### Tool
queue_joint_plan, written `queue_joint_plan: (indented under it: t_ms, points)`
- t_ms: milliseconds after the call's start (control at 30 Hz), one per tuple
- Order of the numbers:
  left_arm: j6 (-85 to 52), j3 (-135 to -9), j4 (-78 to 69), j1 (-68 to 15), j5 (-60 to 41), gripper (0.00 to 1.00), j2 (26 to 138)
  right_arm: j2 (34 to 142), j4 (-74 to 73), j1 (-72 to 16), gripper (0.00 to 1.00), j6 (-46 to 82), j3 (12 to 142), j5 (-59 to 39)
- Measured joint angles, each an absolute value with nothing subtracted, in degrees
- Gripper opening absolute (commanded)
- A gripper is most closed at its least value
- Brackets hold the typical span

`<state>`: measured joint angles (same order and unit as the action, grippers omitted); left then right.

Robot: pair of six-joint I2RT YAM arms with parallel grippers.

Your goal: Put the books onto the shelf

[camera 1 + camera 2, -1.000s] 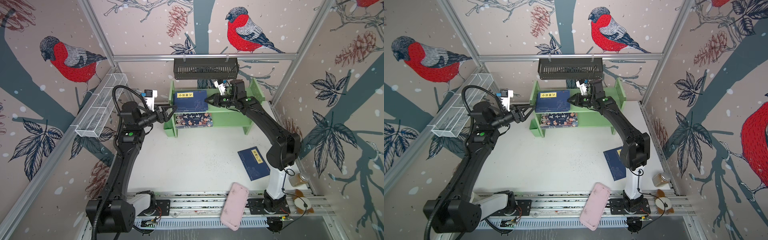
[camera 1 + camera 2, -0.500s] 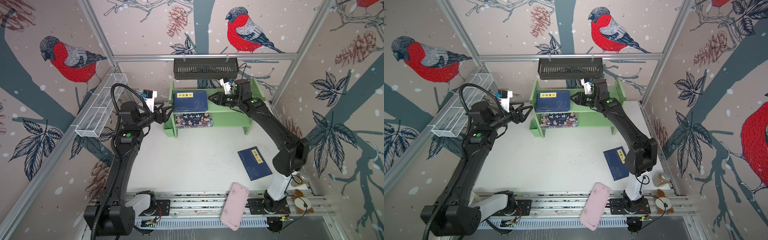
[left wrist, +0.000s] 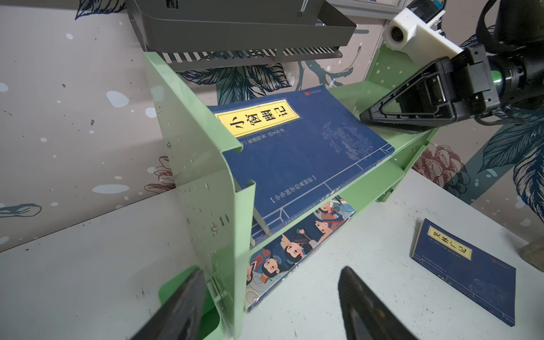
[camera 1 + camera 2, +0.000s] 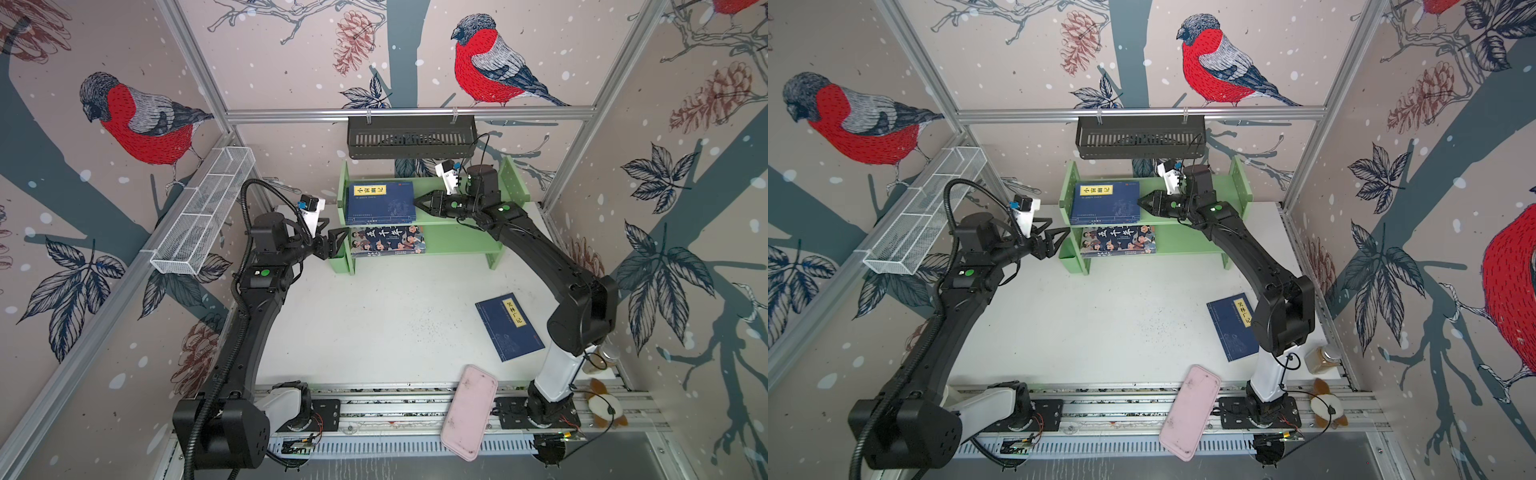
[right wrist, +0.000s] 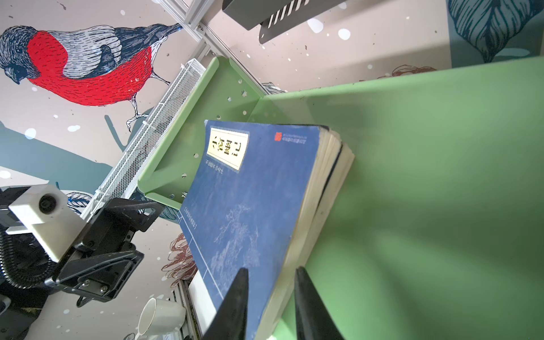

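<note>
The light green shelf [image 4: 457, 245] [image 4: 1187, 245] [image 3: 206, 164] [image 5: 412, 176] stands at the back. A stack of navy books [image 4: 380, 203] [image 4: 1104, 199] [image 3: 294, 153] [image 5: 253, 191] lies at the left of its upper tier. The cartoon-cover book [image 4: 386, 240] [image 4: 1119, 239] [image 3: 294, 250] lies on the lower tier. One more navy book [image 4: 509, 326] [image 4: 1233, 326] [image 3: 465, 268] lies on the table at the right. My right gripper [image 4: 416, 201] [image 4: 1139, 199] [image 5: 271, 268] has its tips at the stack's right edge, jaws a narrow gap apart, nothing clamped. My left gripper [image 4: 343, 245] [image 4: 1065, 237] [image 3: 273, 269] is open at the shelf's left side panel.
A black slotted basket [image 4: 411, 137] hangs above the shelf. A white wire-mesh basket [image 4: 203, 212] runs along the left wall. A pink flat case [image 4: 469, 411] lies over the front rail. A jar [image 4: 598, 357] and a plush toy [image 4: 602, 407] sit at the front right.
My right gripper drew back to the right, opened a little, then returned to the stack's edge with its jaws closing. My left gripper moved down beside the side panel.
</note>
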<state>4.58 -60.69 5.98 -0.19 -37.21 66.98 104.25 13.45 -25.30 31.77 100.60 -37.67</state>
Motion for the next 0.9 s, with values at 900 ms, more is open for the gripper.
queue_joint_plan:
  t_ms: [900]
  points:
    - [6.2, -57.4, -1.0, -3.6, -31.0, 0.61, 69.1, 107.5, 13.7, -26.2, 0.24, 31.8, 104.6, -39.4]
